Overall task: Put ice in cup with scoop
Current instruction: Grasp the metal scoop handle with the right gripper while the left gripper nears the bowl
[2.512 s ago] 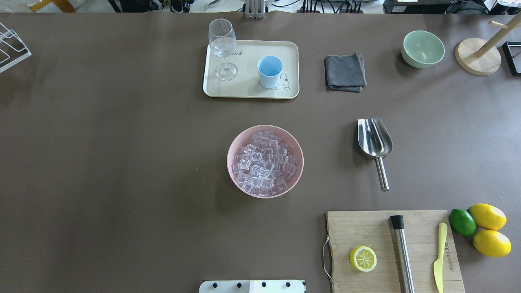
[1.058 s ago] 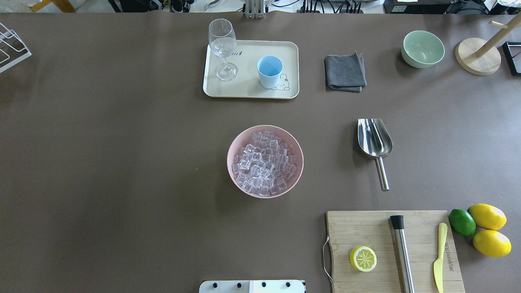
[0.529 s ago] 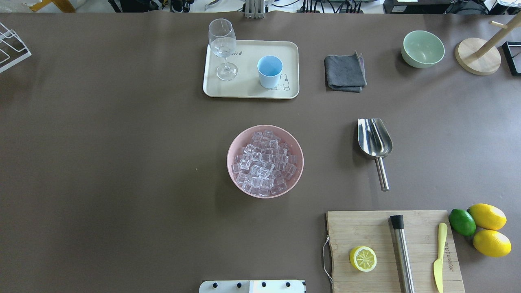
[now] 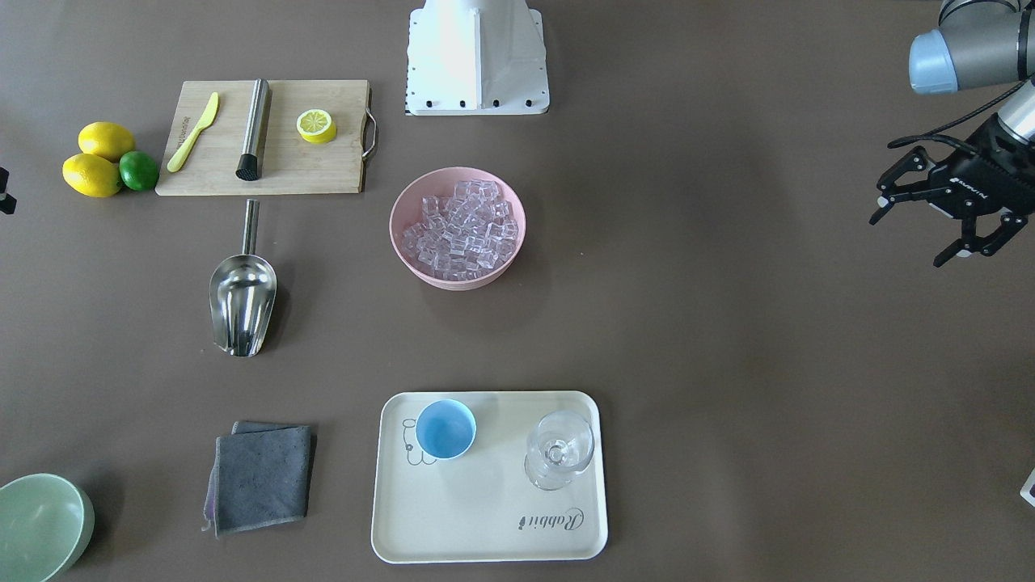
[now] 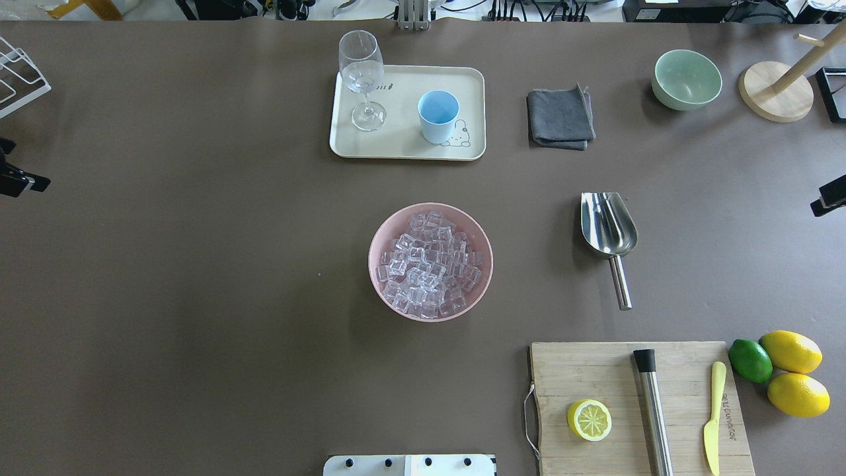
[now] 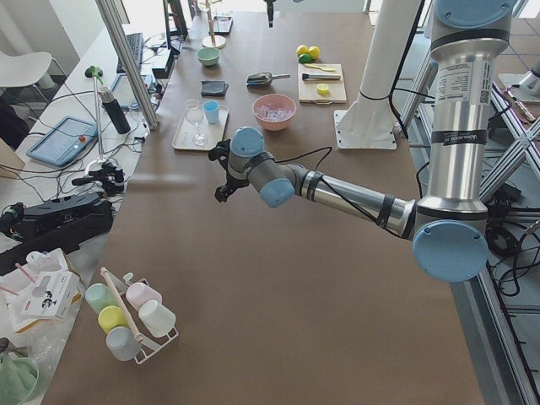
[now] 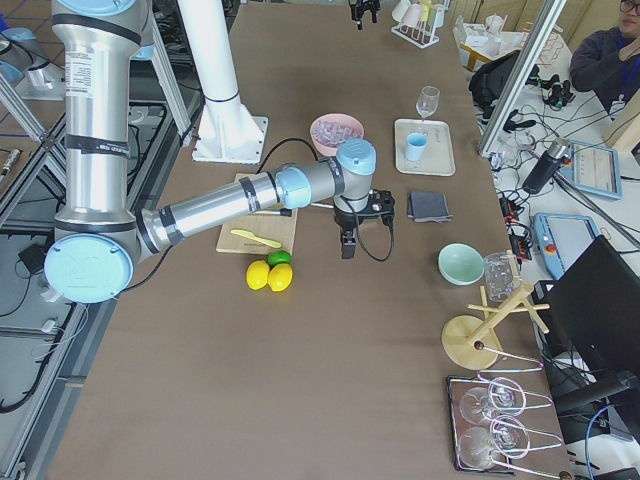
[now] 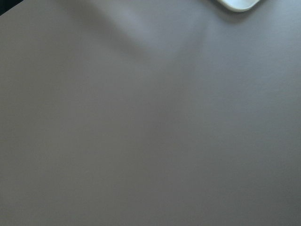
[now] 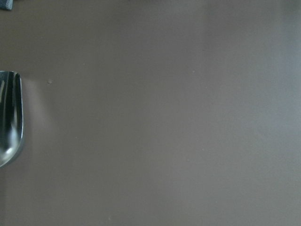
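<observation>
The ice [image 5: 429,264] fills a pink bowl [image 5: 377,238] at the table's middle. The light-blue cup [image 5: 437,114] stands upright on a cream tray [image 5: 403,149] at the far side; it looks empty in the front-facing view [image 4: 445,428]. The steel scoop [image 5: 609,228] lies flat to the right of the bowl, handle toward me; its bowl edge shows in the right wrist view [image 9: 9,117]. My left gripper [image 4: 910,238] is open and empty, far left of the bowl. Only a tip of my right gripper [image 5: 829,196] shows, right of the scoop; I cannot tell its state.
A wine glass [image 5: 361,73] stands on the tray beside the cup. A grey cloth [image 5: 560,119] and pale green bowl [image 5: 686,79] lie at the far right. A cutting board [image 5: 562,370] with lemon half, steel cylinder and knife is near right, with whole citrus [image 5: 786,370] beside it.
The tips of both grippers have come into the overhead view at its left and right edges. Nothing on the table has moved.
</observation>
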Robot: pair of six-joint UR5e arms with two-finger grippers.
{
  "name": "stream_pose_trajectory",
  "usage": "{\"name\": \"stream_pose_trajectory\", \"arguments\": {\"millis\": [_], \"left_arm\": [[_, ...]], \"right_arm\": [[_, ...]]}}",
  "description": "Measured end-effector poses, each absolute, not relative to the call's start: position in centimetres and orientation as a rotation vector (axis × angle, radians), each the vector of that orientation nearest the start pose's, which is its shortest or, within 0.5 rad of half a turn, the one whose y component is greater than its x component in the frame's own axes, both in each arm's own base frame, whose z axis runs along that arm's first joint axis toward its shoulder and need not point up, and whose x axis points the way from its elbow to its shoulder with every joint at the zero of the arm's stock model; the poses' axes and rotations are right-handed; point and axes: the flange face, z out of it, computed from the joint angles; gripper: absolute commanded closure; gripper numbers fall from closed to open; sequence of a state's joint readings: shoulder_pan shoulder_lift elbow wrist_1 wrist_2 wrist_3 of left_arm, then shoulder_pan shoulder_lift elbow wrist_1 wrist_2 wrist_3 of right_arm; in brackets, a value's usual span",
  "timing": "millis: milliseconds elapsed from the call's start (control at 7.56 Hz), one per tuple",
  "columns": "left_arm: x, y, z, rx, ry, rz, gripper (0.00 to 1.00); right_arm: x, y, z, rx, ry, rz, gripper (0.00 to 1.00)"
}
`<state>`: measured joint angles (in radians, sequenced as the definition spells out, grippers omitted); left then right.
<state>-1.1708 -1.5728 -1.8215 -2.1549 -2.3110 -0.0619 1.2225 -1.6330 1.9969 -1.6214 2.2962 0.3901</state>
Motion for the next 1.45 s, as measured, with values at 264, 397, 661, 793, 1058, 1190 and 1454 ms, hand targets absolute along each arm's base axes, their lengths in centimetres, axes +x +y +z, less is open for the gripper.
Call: {"name": "stream_pose_trajectory", "arguments": {"millis": [264,397,661,793,1058,1190,1454], "left_arm": [[19.9,-47.5,42.3,0.724,0.94,0.774,0.02],[22.6,-46.6,41.0,0.744,0.975,0.836,0.02],[25.2,-45.4,39.3,0.785,1.039,0.916,0.02],[26.7,-44.9,38.4,0.852,1.071,0.965,0.02],[27.9,-44.2,37.3,0.98,1.096,1.01,0.02],[28.8,-43.8,37.0,1.011,1.105,1.026,0.02],[30.2,-43.2,35.9,1.049,1.116,1.043,0.02]], "right_arm": [[-15.5,-45.9,45.5,-0.013,-0.772,-0.044,0.0],[-18.3,-45.9,44.1,-0.025,-0.775,-0.043,0.0],[-24.1,-44.9,41.9,-0.062,-0.771,-0.039,0.0],[-27.1,-44.0,41.2,-0.09,-0.766,-0.032,0.0],[-30.7,-42.9,41.1,-0.135,-0.754,-0.032,0.0],[-31.6,-42.6,41.2,-0.146,-0.75,-0.033,0.01],[-33.8,-42.2,41.0,-0.171,-0.744,-0.028,0.01]]}}
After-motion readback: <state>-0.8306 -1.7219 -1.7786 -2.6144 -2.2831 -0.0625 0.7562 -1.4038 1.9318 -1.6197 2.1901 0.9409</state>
